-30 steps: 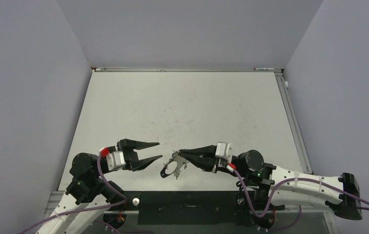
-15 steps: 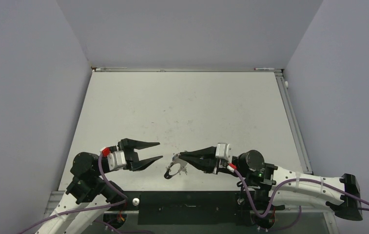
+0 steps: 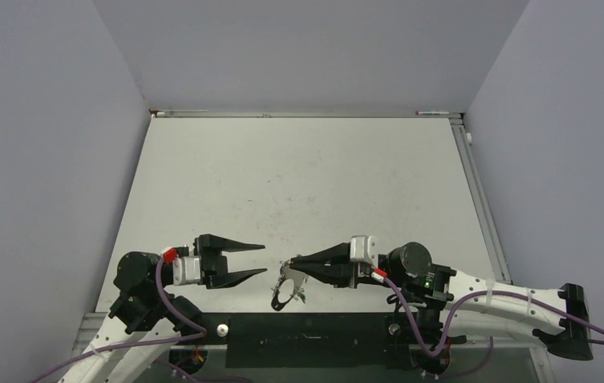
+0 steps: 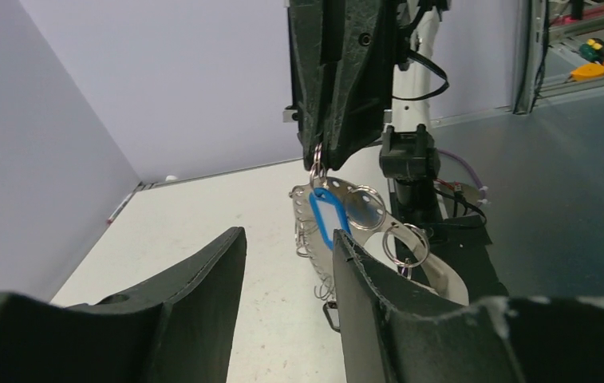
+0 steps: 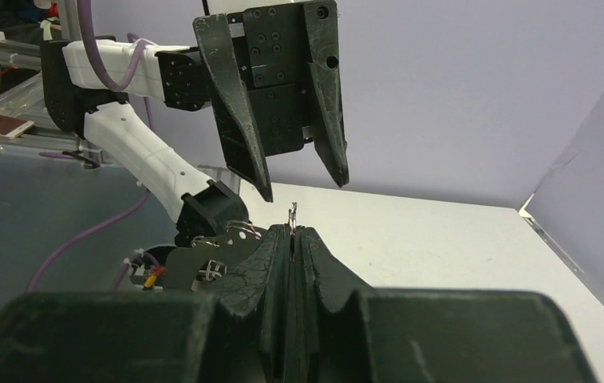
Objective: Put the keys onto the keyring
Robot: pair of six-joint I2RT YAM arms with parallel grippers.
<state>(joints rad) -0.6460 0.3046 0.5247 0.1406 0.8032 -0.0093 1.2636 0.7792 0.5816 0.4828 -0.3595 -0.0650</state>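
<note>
My right claw [image 3: 286, 262] pinched the keyring [image 4: 346, 185]; my left claw [image 3: 265, 259], spread, probably had to grasp the blue key [image 4: 326, 222] next.

Near the table's [image 3: 298, 175] front edge the left gripper [image 3: 265, 259] and the right gripper [image 3: 289, 263] point at each other tip to tip, left one on the left, a narrow gap between them. The keyring [image 3: 286, 289] hangs from the right gripper's pinched tips, below them and just right of the left gripper's spread fingers [image 3: 234, 242]. In the left wrist view it dangles ahead of that gripper, over the table.
</note>
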